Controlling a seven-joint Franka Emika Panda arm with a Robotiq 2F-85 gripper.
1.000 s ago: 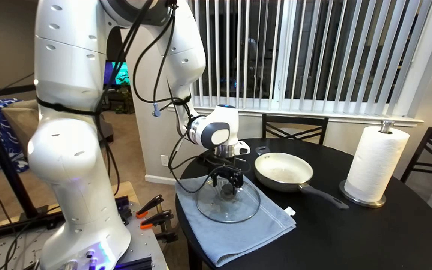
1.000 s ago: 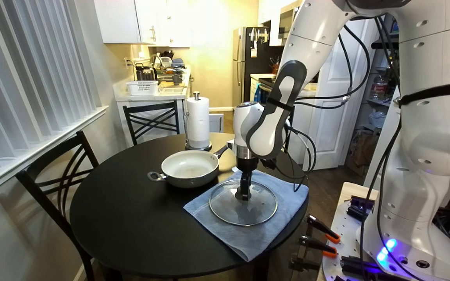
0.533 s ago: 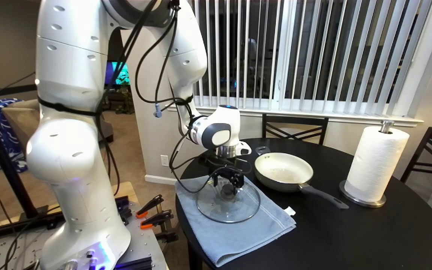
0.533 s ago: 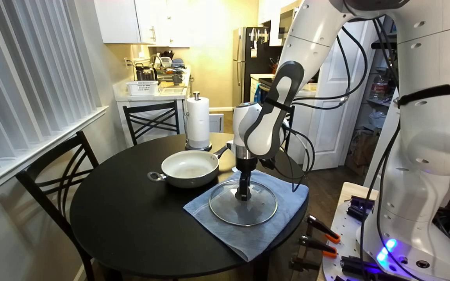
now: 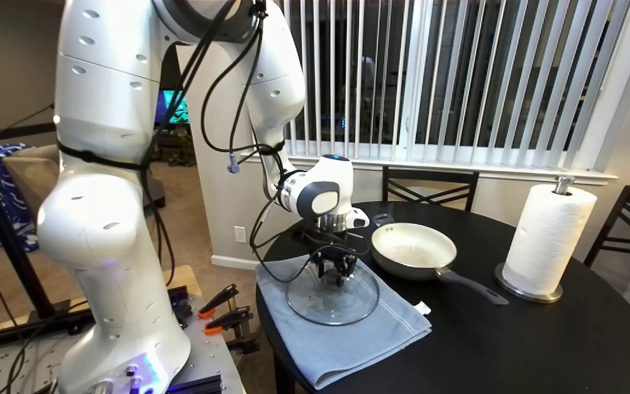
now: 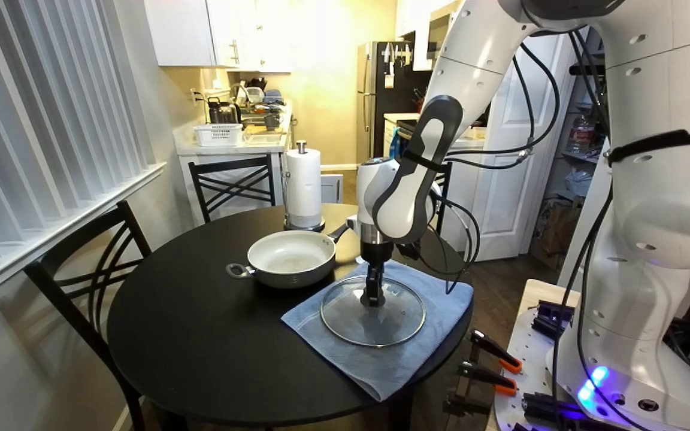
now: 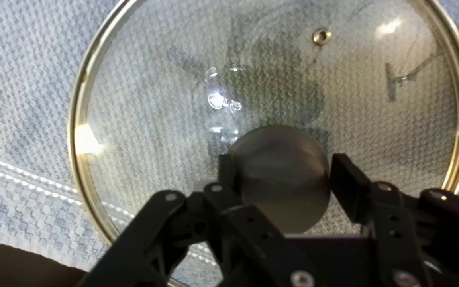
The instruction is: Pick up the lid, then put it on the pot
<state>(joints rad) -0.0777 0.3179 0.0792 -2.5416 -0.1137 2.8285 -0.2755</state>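
Step, judged: grasping the glass lid (image 6: 375, 328), lift not yet begun | gripper (image 7: 283, 171): closing on its knob (image 7: 281, 159) | lid: directly beneath gripper, on folded towel (image 6: 363, 366) | sauté pan (image 5: 413, 246): beside gripper, uncovered | next, likely: lift straight, carry level, lower over rim.

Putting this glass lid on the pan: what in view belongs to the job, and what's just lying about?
Job:
glass lid
pan, uncovered
gripper, at the lid's knob

Lying about:
blue cloth, under the lid
paper towel roll
white basket
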